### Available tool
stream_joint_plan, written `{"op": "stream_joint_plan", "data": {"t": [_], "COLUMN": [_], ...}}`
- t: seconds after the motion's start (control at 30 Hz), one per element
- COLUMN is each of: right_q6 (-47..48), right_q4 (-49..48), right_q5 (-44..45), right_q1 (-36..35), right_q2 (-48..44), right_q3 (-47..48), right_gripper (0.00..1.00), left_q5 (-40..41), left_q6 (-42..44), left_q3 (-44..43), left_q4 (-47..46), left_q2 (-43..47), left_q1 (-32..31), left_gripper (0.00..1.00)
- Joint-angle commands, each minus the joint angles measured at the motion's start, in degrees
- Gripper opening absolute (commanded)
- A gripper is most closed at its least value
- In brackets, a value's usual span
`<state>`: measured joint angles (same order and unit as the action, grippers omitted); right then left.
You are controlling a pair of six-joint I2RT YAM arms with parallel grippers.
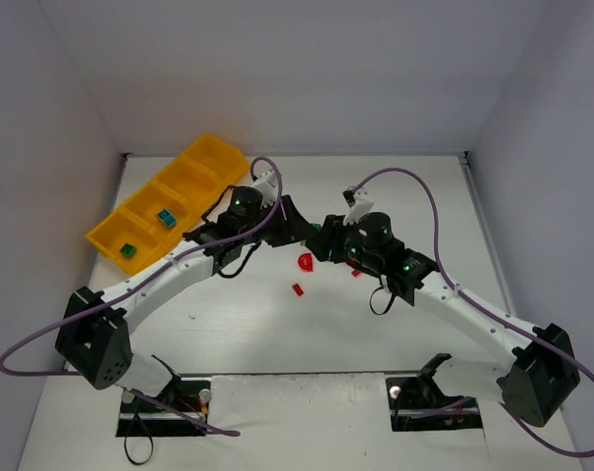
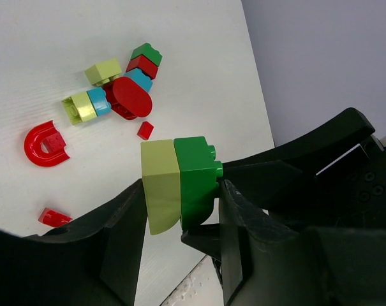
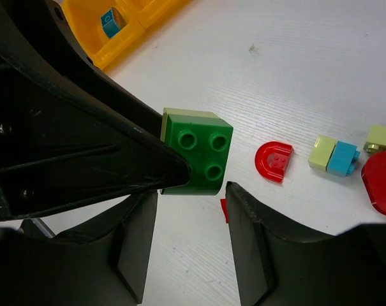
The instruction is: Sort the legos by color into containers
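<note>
Where the top camera looks down, the long orange-yellow plastic tray (image 1: 210,149) lies at the upper left of the white table (image 1: 306,334). It has a small green brick (image 1: 128,250) in its lowest compartment and a teal brick (image 1: 164,218) in the next. The left gripper (image 1: 298,224) and right gripper (image 1: 328,243) meet nose to nose at centre frame, with a red half-round arch piece (image 1: 305,261) just below them.

Seen from the left wrist, the left gripper's fingers are clamped on a stacked pair at centre frame: a yellow-green square brick (image 2: 159,185) joined to a green studded brick (image 2: 196,178). A loose cluster of red, green, teal and yellow-green bricks (image 2: 119,89) lies at upper left.

From the right wrist, the right gripper's fingers stand either side of the green studded brick's lower edge. Whether they press it I cannot tell.
</note>
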<state>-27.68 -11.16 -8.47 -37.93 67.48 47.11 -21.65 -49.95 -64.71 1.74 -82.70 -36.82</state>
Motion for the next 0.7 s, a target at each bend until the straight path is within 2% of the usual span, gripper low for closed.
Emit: {"op": "stream_joint_plan", "data": {"t": [0.0,0.47,0.67], "right_q6": [-1.06,-1.50,-1.76], "right_q4": [-7.30,-7.91,-8.18], "right_q5": [-0.32,-0.67,-0.32], "right_q1": [-0.04,0.23,0.58], "right_q2": [-0.86,-0.16,0.10], "right_q3": [2.63,3.25,3.34], "right_gripper": [0.42,0.40,0.43], "left_q5": [-2.26,-3.14,-3.40], "left_q6": [0.30,0.38,0.38], "left_q3": [-0.16,1.60,2.30], "left_q4": [-4.37,-7.01,-7.63], "left_q2": [3.24,2.98,3.42], "left_q1": [-0.10,-0.18,-0.18], "left_gripper": [0.24,0.24,0.24]}}
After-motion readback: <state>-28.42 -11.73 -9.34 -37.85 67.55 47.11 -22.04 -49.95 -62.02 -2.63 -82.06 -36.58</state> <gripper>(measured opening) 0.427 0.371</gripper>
